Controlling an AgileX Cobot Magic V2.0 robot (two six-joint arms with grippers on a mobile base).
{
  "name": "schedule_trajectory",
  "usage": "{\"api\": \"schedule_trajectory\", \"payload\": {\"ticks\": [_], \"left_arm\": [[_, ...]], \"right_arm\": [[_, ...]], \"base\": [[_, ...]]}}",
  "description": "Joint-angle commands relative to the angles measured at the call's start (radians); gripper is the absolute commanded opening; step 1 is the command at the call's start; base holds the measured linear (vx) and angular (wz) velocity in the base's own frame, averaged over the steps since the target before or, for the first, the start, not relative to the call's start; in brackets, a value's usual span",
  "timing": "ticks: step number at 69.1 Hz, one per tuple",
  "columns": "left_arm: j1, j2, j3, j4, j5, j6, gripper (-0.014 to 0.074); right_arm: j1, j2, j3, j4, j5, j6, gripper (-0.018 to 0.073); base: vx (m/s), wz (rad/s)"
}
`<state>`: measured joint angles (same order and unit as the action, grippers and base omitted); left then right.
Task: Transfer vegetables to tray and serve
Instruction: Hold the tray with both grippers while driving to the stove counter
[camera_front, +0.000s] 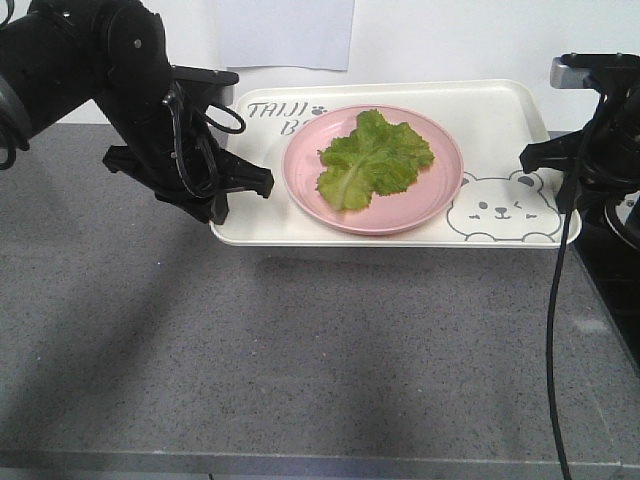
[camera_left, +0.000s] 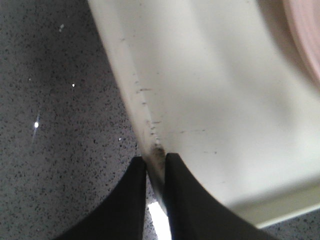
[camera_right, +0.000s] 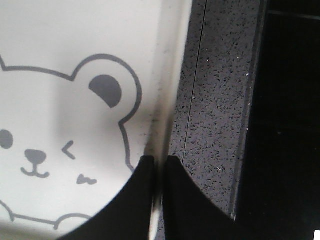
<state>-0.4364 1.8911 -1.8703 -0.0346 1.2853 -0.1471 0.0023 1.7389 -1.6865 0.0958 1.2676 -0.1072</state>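
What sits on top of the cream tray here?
On the tray stands a round pink plate carrying the lettuce leaf. The plate covers part of the tray's grey lettering; whatever lies under the leaf is hidden.

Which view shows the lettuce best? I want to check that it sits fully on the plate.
The front view: the lettuce lies whole on the pink plate, within its rim. The left wrist view catches only a sliver of the plate's edge beside the tray, no lettuce. The right wrist view shows only the tray's bear drawing.

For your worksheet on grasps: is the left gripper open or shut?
Shut. The left gripper pinches the tray rim between its fingers.
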Motion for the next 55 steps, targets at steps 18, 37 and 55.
{"api": "schedule_trajectory", "payload": {"ticks": [18, 37, 55], "left_arm": [[-0.02, -0.07, -0.04, -0.06, -0.036, 0.022, -0.0006], [-0.02, -0.07, -0.04, -0.06, -0.036, 0.022, -0.0006], [-0.02, -0.07, -0.04, -0.06, -0.036, 0.022, -0.0006]], "right_arm": [[0.007, -0.056, -0.033, 0.044, 0.011, -0.028, -0.0006], [0.007, -0.056, -0.033, 0.044, 0.011, -0.028, -0.0006], [0.007, -0.056, -0.033, 0.044, 0.011, -0.028, -0.0006]], "base": [[0.05, -0.01], [0.05, -0.01], [0.04, -0.01]]}}
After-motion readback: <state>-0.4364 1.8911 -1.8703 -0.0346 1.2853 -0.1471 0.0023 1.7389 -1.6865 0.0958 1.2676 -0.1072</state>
